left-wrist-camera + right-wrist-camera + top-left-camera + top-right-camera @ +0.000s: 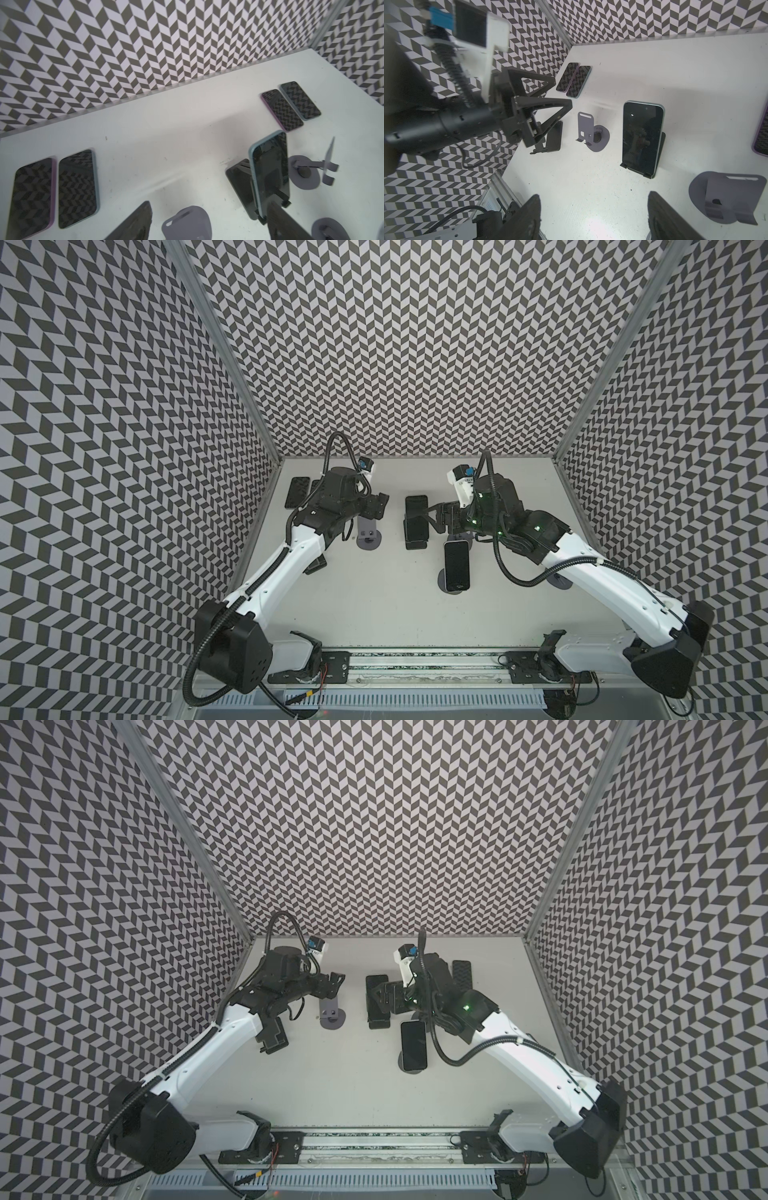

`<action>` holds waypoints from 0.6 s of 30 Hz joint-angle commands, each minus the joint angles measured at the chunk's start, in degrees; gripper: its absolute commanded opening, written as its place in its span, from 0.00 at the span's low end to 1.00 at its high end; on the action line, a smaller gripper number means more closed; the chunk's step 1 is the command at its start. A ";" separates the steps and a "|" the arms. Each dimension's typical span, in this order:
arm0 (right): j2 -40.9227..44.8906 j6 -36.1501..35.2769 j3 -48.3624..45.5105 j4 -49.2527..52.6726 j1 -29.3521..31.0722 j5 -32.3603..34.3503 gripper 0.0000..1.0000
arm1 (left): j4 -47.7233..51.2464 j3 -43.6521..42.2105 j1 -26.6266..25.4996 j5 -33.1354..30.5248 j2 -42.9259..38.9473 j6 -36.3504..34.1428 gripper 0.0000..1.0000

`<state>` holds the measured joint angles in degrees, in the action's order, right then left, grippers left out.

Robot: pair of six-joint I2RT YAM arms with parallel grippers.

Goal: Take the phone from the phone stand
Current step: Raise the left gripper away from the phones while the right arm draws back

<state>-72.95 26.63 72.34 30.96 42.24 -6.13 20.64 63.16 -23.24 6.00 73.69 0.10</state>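
Phone on black stand is being approached by right gripper, jaws apart and empty beside that stand; closing across the phone's edges is probably being required next.

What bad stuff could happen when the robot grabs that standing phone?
The phone only leans on its black stand, so the open right hand might tip both over. The right arm is also close to another phone on a grey stand, and could bump it.
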 commanded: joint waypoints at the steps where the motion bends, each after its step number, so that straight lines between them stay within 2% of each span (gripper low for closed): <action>1: 3.14 2.00 -1.11 -1.63 0.30 1.82 0.79 | -4.55 -2.61 -1.89 5.14 -4.07 0.57 0.86; 8: 4.46 1.30 -3.31 -0.38 0.31 2.76 0.79 | -7.42 -7.98 -6.58 10.99 -10.14 -2.12 0.85; 13: 6.97 1.66 -6.13 -1.49 0.30 3.30 0.79 | -6.39 -9.94 -9.98 11.96 -13.22 -5.53 0.85; 18: 8.61 2.80 -10.06 -3.63 0.31 3.56 0.79 | -7.57 -13.90 -11.25 14.50 -17.08 -5.04 0.85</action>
<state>-65.73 28.16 63.79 30.79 42.24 -3.66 14.59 50.76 -34.00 17.54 58.57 -3.62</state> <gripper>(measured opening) 0.791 0.849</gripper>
